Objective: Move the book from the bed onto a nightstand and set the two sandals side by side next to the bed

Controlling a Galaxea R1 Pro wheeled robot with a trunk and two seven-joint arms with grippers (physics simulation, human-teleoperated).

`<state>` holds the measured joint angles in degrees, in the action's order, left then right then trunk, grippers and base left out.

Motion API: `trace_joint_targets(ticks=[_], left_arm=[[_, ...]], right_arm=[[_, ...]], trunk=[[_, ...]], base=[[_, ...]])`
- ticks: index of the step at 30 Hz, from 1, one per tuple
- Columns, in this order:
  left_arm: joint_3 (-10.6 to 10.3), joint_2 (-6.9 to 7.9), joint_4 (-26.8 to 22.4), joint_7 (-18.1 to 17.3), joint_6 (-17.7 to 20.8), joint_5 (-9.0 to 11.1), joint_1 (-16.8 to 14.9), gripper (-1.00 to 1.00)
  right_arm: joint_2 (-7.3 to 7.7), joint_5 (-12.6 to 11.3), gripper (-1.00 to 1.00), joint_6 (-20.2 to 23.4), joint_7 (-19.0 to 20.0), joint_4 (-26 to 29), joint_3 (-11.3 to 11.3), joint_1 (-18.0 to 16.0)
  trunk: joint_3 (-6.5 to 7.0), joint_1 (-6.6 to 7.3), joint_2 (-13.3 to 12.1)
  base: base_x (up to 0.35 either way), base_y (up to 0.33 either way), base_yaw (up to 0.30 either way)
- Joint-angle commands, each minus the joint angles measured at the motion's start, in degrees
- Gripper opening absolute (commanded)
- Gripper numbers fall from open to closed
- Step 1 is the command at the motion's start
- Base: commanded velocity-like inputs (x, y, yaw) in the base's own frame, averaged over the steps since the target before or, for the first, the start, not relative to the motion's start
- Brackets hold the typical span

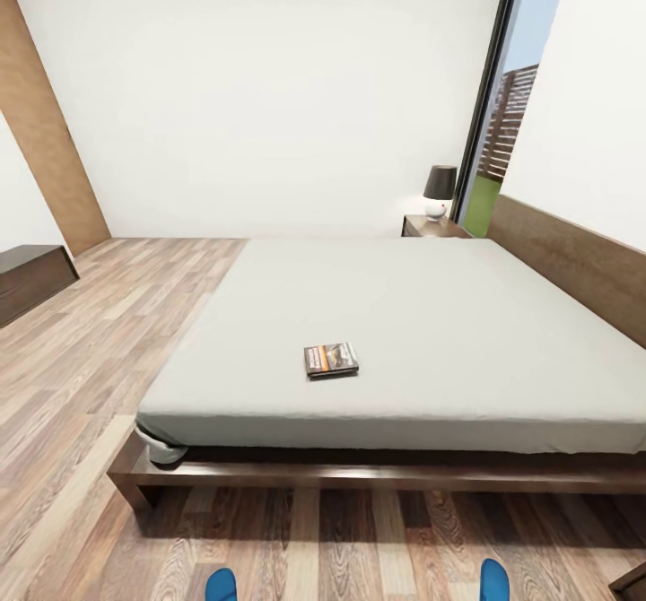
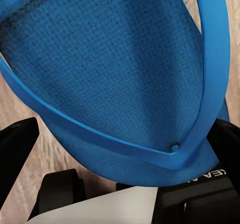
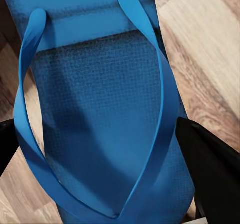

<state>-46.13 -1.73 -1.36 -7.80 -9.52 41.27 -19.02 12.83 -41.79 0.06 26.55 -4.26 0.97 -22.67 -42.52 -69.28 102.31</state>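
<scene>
Taking the bed (image 1: 269,471) as the mark and going from the left: off its far left corner a long low cabinet (image 1: 31,280) sits against the wall, with the tan door (image 1: 49,148) behind it. In front of the bed's near edge, over the plank floor (image 1: 99,359), the tip of the left sandal (image 1: 221,585) shows, and close up the left gripper (image 2: 120,149) has its dark fingers (image 2: 17,149) on either side of that blue sole; they look to be holding it, though I cannot tell how tightly. The book (image 1: 331,359) lies flat on the mattress, near the bed's front edge and about midway along it, so that half of the job looks untouched. The nightstand (image 1: 433,226) with its lamp (image 1: 439,190) stands beyond the bed's far right corner, by the window. Further right in front of the bed is the right sandal (image 1: 493,580), with the right gripper (image 3: 107,149) astride it in the same way. The two sandals are well apart, not yet side by side.
</scene>
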Motion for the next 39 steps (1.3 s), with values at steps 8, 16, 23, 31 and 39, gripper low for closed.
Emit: trace_joint_targets(ticks=[8, 16, 23, 31, 39], left_arm=[[-0.4, -0.02, 0.1, -0.2, -0.2, 0.6, 0.0, -1.0], [-0.4, 0.03, 0.1, -0.2, -0.2, 0.6, 0.0, -1.0], [-0.4, 0.06, 0.1, -0.1, -0.2, 0.7, 0.0, -1.0], [-0.3, 0.06, 0.0, -0.1, -0.2, 0.6, 0.0, -1.0], [0.1, 0.36, -0.3, 0.8, 0.9, 0.6, -0.9, -1.0]], right_arm=[[0.01, -0.3, -1.0, -0.1, 0.3, -0.2, 0.1, -0.1], [0.09, -0.3, -1.0, 0.0, 0.5, -0.2, 0.1, -0.1], [0.39, -0.3, -1.0, 0.0, 0.5, -0.2, 0.1, -0.1], [0.53, -0.3, -1.0, -0.1, 0.5, -0.2, 0.1, -0.1], [0.44, -0.3, -1.0, -0.1, 0.5, -0.2, 0.1, -0.1]], trunk=[[-0.05, 0.01, 0.0], [-0.05, 0.01, 0.0], [-0.05, 0.01, 0.0], [-0.05, 0.01, 0.0], [-0.05, 0.01, 0.0]], base=[[0.0, 0.0, 0.001], [0.0, 0.0, 0.0], [0.0, 0.0, 0.0], [0.0, 0.0, 0.0], [0.0, 0.0, 0.0]])
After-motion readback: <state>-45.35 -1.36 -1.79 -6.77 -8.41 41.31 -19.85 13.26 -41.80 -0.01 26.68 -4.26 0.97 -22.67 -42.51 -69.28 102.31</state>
